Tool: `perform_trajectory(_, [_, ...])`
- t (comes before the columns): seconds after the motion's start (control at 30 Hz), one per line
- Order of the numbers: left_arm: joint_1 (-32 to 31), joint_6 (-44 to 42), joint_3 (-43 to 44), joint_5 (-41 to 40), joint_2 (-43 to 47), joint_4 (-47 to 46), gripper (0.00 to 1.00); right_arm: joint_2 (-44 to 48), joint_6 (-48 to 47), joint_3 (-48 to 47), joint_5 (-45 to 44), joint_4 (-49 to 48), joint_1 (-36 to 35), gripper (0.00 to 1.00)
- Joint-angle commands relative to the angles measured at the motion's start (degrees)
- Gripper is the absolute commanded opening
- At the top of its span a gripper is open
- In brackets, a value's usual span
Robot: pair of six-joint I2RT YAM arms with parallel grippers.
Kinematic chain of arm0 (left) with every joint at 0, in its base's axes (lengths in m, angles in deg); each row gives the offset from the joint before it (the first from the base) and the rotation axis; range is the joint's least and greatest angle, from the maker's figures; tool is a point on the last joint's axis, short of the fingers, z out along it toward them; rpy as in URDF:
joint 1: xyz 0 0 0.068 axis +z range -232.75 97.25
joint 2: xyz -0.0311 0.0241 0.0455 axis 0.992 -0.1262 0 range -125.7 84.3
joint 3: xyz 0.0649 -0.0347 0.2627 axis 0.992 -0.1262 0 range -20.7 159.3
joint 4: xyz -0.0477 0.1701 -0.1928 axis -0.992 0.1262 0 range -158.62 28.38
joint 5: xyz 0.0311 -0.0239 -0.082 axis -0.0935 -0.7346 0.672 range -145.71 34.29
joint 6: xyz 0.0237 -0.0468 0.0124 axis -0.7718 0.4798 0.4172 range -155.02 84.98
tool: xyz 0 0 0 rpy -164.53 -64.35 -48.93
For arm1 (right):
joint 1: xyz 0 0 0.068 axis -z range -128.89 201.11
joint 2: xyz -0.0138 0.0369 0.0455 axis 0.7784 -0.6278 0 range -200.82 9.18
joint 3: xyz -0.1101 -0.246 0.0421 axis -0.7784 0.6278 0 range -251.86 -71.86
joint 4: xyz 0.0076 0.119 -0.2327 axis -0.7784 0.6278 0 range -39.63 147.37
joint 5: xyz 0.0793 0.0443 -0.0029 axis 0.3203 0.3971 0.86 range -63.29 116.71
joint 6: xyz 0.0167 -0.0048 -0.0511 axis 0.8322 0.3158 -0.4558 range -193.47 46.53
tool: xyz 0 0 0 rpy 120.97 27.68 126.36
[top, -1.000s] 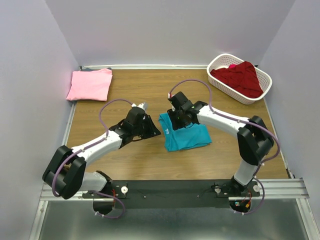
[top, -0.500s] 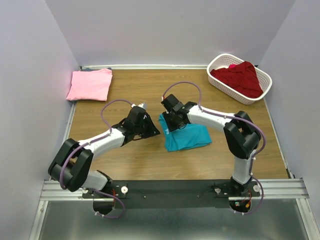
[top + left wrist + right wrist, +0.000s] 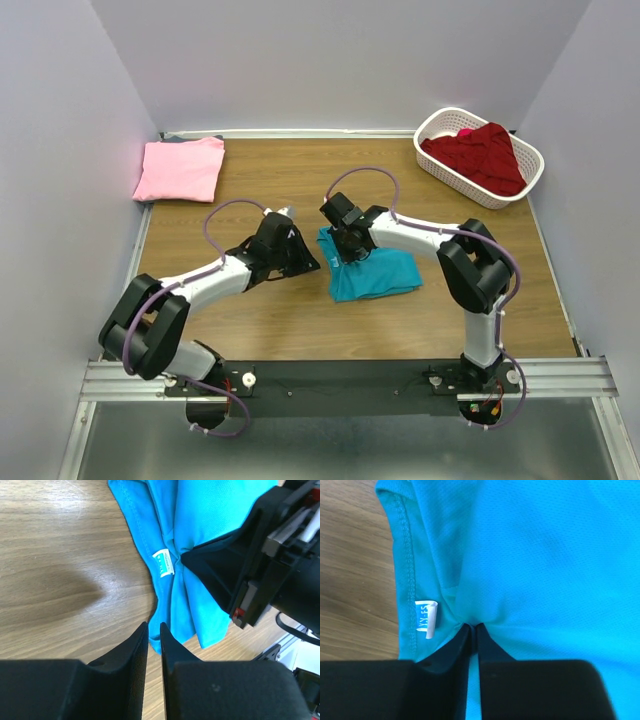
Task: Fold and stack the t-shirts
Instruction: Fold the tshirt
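The folded teal t-shirt (image 3: 385, 272) lies at the table's middle. My right gripper (image 3: 343, 245) is near the middle of its left edge, shut on a pinched fold of the teal cloth (image 3: 545, 555) beside a white label (image 3: 426, 618); the jaws (image 3: 472, 626) are closed with cloth bunched at their tips. My left gripper (image 3: 308, 262) is low, just left of the shirt, its fingers almost together and empty (image 3: 154, 627), tips at the teal edge (image 3: 200, 520). The pink t-shirt (image 3: 180, 168) lies folded at the far left. The dark red t-shirt (image 3: 480, 155) is heaped in the basket.
A white slotted basket (image 3: 432, 125) stands at the far right corner. Grey walls close the table on three sides. The right gripper's black body (image 3: 250, 575) fills the right of the left wrist view. Bare wood shows in front of and behind the teal shirt.
My right gripper has come down a little on the teal shirt's left edge, its elbow folding in. The left arm has barely moved.
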State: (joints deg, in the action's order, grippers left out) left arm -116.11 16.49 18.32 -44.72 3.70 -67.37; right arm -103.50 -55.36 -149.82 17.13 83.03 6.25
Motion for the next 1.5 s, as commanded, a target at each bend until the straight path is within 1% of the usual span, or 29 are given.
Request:
perform_trajectory(0.0, [0.3, -1.2, 2.1, 0.7, -1.7, -2.7, 0.23, 1.5, -0.1, -1.0, -1.2, 0.6, -0.5, 0.13])
perform_trajectory(0.07, [0.3, -1.5, 3.1, 1.6, -2.9, -3.3, 0.22, 2.4, -0.4, -0.9, -1.3, 0.6, -0.5, 0.11])
perform_trajectory(0.13, [0.3, -1.6, 3.8, 2.4, -4.0, -3.6, 0.21, 3.3, -0.9, -0.9, -0.7, 0.8, -0.5, 0.10])
perform_trajectory(0.33, [0.2, -1.3, 5.4, 4.4, -7.3, -7.3, 0.20, 4.4, -0.4, -1.2, -0.2, 1.0, -0.4, 0.01])
perform_trajectory(0.5, [0.2, -0.3, 6.0, 7.2, -12.2, -11.5, 0.15, 5.0, -0.7, -1.9, -0.7, 1.4, -0.4, 0.01])
perform_trajectory(0.6, [0.2, 0.0, 6.8, 9.9, -14.3, -13.8, 0.15, 4.8, -0.7, -2.0, -0.4, 1.5, -0.4, 0.01])
perform_trajectory(0.67, [0.3, 0.4, 6.3, 10.7, -14.9, -15.5, 0.15, 4.8, -0.5, -2.0, -0.3, 1.7, -0.2, 0.02])
perform_trajectory(0.7, [0.3, 0.5, 6.1, 10.8, -14.9, -15.9, 0.15, 4.6, -0.5, -2.0, -0.2, 1.7, -0.2, 0.07])
perform_trajectory(0.73, [0.3, 0.6, 5.9, 10.8, -14.4, -16.3, 0.15, 4.7, -0.4, -1.9, -0.2, 1.7, -0.3, 0.09])
perform_trajectory(0.83, [0.3, 0.8, 4.8, 9.8, -13.6, -16.5, 0.15, 4.1, -0.4, -1.7, -0.3, 1.7, -0.1, 0.12])
perform_trajectory(0.97, [0.3, 1.1, 3.7, 9.9, -13.3, -16.9, 0.15, 3.7, -0.3, -1.4, -0.3, 1.7, 0.0, 0.19])
perform_trajectory(1.0, [0.2, 1.1, 3.5, 10.0, -13.3, -17.1, 0.15, 3.9, -0.2, -1.3, -0.4, 1.7, 0.0, 0.23])
perform_trajectory(1.17, [0.2, 1.1, 3.5, 10.2, -13.2, -17.3, 0.15, 4.6, -0.3, -1.0, -1.5, 1.7, 0.0, 0.24])
perform_trajectory(1.23, [0.3, 1.1, 3.6, 10.4, -13.4, -17.4, 0.15, 4.7, -0.4, -1.0, -1.5, 1.7, 0.1, 0.23])
perform_trajectory(1.27, [0.3, 1.1, 3.7, 10.4, -13.4, -17.6, 0.15, 4.7, -0.4, -1.0, -1.5, 1.7, 0.1, 0.20])
perform_trajectory(1.3, [0.3, 1.1, 3.9, 10.5, -13.6, -17.7, 0.15, 4.6, -0.4, -1.0, -1.4, 1.7, 0.1, 0.14])
perform_trajectory(1.37, [0.1, 1.1, 4.2, 10.8, -14.2, -18.0, 0.15, 4.5, -0.4, -1.1, -1.1, 1.7, 0.1, 0.08])
perform_trajectory(1.4, [0.1, 1.0, 4.6, 11.1, -14.5, -18.2, 0.14, 4.5, -0.4, -1.1, -0.6, 1.7, 0.1, 0.03])
perform_trajectory(1.47, [-0.2, 0.9, 5.3, 11.2, -15.4, -18.7, 0.13, 4.7, -0.3, -1.2, -0.3, 1.7, 0.1, 0.01])
